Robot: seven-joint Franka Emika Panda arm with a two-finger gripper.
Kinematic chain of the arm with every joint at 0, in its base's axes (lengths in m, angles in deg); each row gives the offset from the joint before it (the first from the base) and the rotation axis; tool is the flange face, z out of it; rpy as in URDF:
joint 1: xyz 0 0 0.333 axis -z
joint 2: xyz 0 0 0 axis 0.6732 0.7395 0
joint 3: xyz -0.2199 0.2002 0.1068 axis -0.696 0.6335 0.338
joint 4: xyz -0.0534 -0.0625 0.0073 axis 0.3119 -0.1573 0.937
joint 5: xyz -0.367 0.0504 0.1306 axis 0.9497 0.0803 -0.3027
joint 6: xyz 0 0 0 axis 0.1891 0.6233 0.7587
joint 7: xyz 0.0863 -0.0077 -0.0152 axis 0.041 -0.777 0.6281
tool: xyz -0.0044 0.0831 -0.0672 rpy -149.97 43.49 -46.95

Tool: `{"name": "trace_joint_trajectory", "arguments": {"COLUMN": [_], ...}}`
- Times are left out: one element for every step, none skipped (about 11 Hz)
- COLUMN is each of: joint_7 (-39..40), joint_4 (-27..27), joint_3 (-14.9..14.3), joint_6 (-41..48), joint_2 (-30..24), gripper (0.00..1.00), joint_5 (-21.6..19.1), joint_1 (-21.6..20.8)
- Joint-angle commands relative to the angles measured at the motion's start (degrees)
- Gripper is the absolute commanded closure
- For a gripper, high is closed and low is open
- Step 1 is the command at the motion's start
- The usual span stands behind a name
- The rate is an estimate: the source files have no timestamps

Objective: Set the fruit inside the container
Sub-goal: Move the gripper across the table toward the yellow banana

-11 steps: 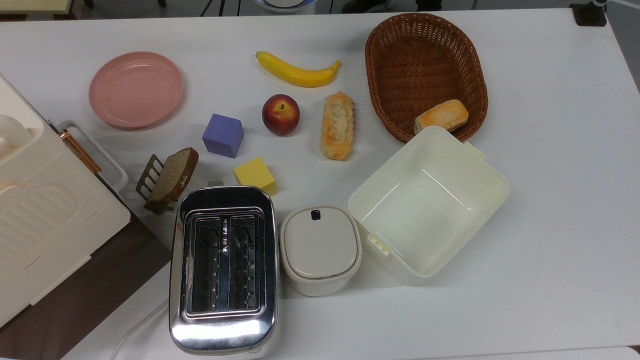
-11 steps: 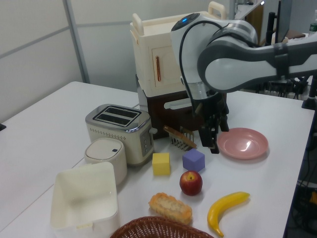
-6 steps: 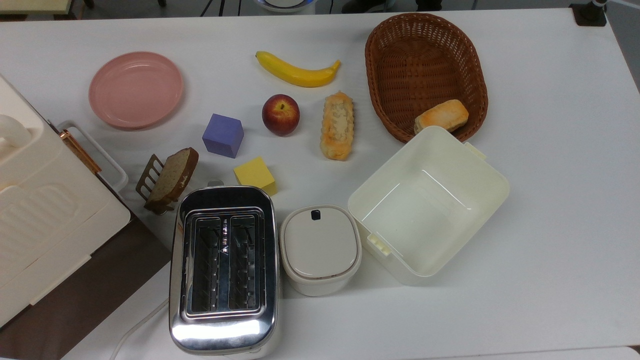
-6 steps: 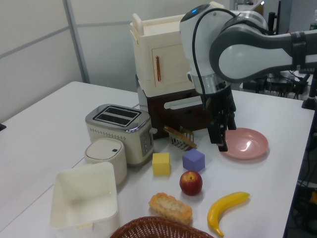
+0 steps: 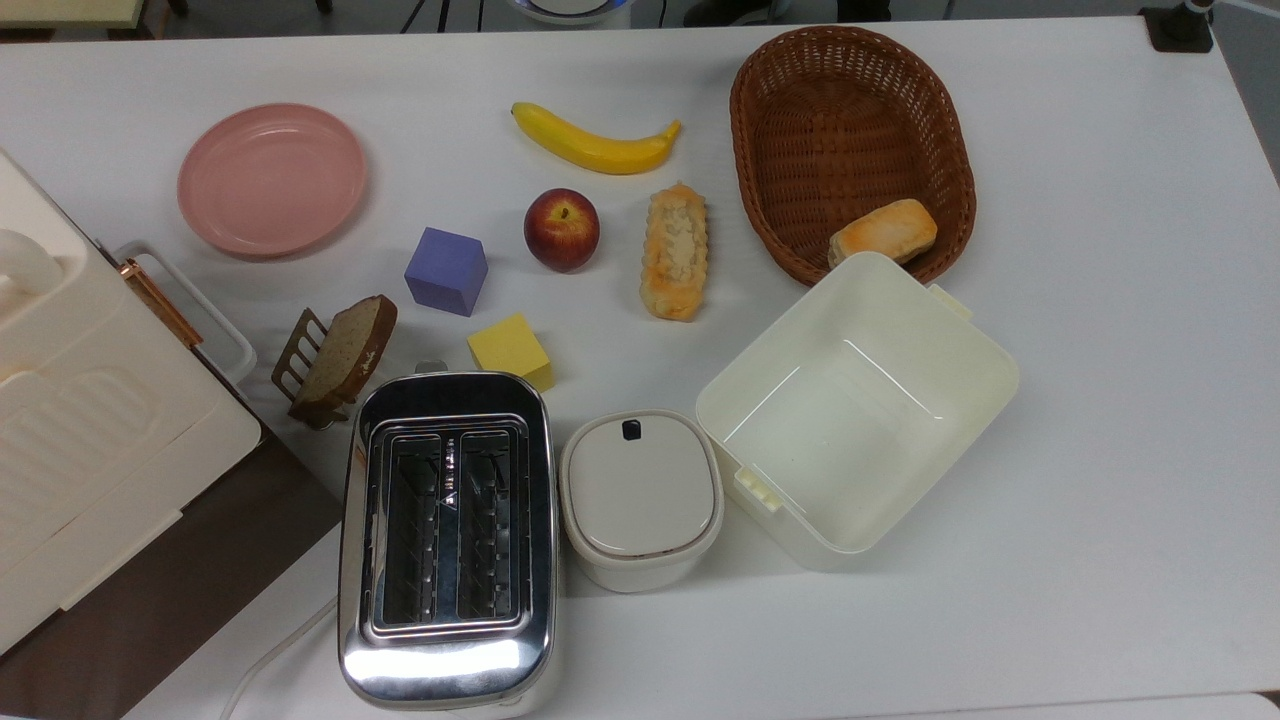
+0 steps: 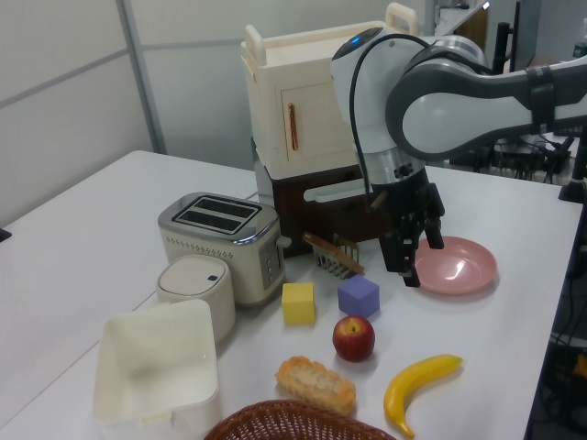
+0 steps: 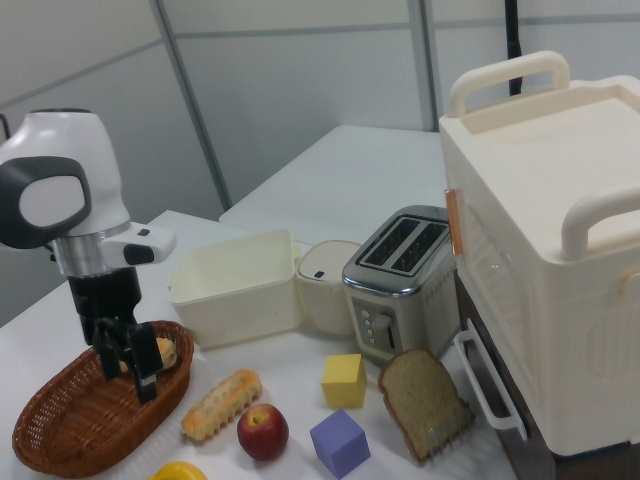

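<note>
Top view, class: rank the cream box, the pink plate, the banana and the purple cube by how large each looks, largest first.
1. The cream box, clearly largest.
2. The pink plate.
3. The banana: nearly as long as the plate is wide, but far slimmer.
4. The purple cube, smallest.

Arm bent downward, gripper (image 6: 420, 264) pointing at the table, fingers (image 6: 409, 263) parted, holding nothing.

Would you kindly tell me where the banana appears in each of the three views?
Top view: banana upper centre, above the apple.
Left view: banana bottom right, right of the apple.
Right view: banana at the bottom edge, left of the apple.
Shared landmark: the apple.
</note>
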Motion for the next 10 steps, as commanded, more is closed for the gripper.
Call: {"name": "trace_joint_trajectory", "arguments": {"joint_7": [-12.21,-12.93,-12.42,-8.58,-5.5,0.19,7.12,13.63,18.91,24.45], "joint_4": [4.05,5.63,6.69,6.96,7.74,8.45,8.8,8.81,8.89,9.24], "joint_3": [-3.77,-3.95,-4.04,-4.13,-4.13,-4.13,-4.13,-4.13,-4.13,-4.22], "joint_6": [-2.55,-2.82,-3.43,-3.43,-3.43,-3.35,-3.0,-2.73,-2.73,-2.82], "joint_2": [-2.51,-3.13,-3.65,-3.49,-3.48,-3.4,-3.13,-2.96,-2.61,-2.17], "gripper": [0.0,0.0,0.0,0.0,0.0,0.0,0.0,0.0,0.0,0.0], "joint_5": [2.9,3.87,5.36,6.07,7.03,8.52,8.71,8.71,8.71,8.89], "joint_1": [-5.19,-5.63,-6.25,-7.21,-7.66,-7.83,-7.92,-8.01,-8.01,-8.01]}}
